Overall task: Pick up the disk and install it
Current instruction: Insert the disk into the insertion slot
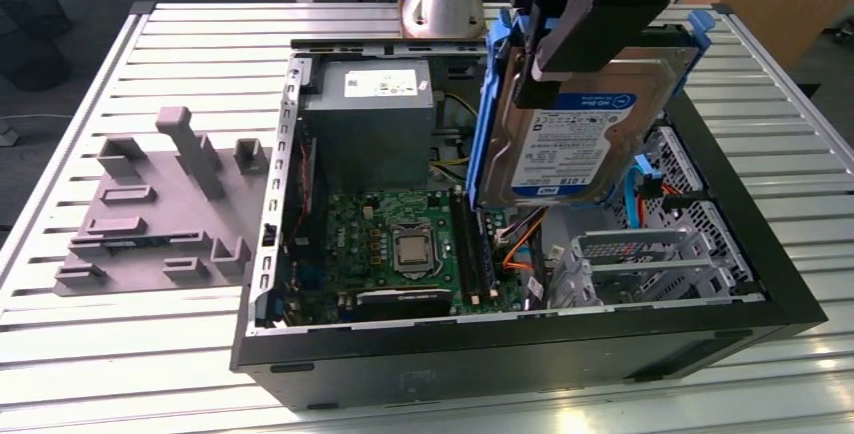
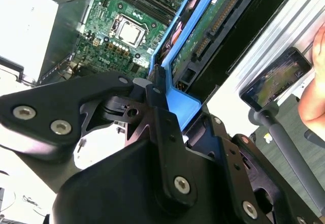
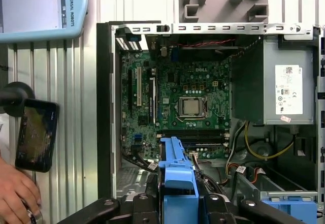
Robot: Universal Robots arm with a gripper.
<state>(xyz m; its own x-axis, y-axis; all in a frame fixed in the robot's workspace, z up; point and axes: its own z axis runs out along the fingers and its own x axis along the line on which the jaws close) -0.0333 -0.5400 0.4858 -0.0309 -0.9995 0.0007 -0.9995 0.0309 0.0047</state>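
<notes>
1. The disk (image 1: 574, 144), a silver drive clipped in a blue frame, hung on edge above the open computer case (image 1: 747, 289), its white-and-blue label turned toward the exterior camera.
2. The gripper (image 1: 571, 54) was clamped on the disk's upper end. In the second wrist view its black fingers (image 2: 160, 117) pinched the blue frame's edge.
3. Under the disk lay the green motherboard (image 1: 400, 239), with the grey power-supply box (image 1: 367, 114) next to it inside the case.
4. A blue bracket (image 3: 289, 206) sat in the case near the drive cage.
5. The case stood on a slatted metal table (image 1: 80, 344), and a grey fixture plate (image 1: 160, 204) lay at the exterior view's left.
6. In the first wrist view, a phone (image 3: 35, 135) on a stand stood beside the case, near a person's hand (image 3: 15, 193).
</notes>
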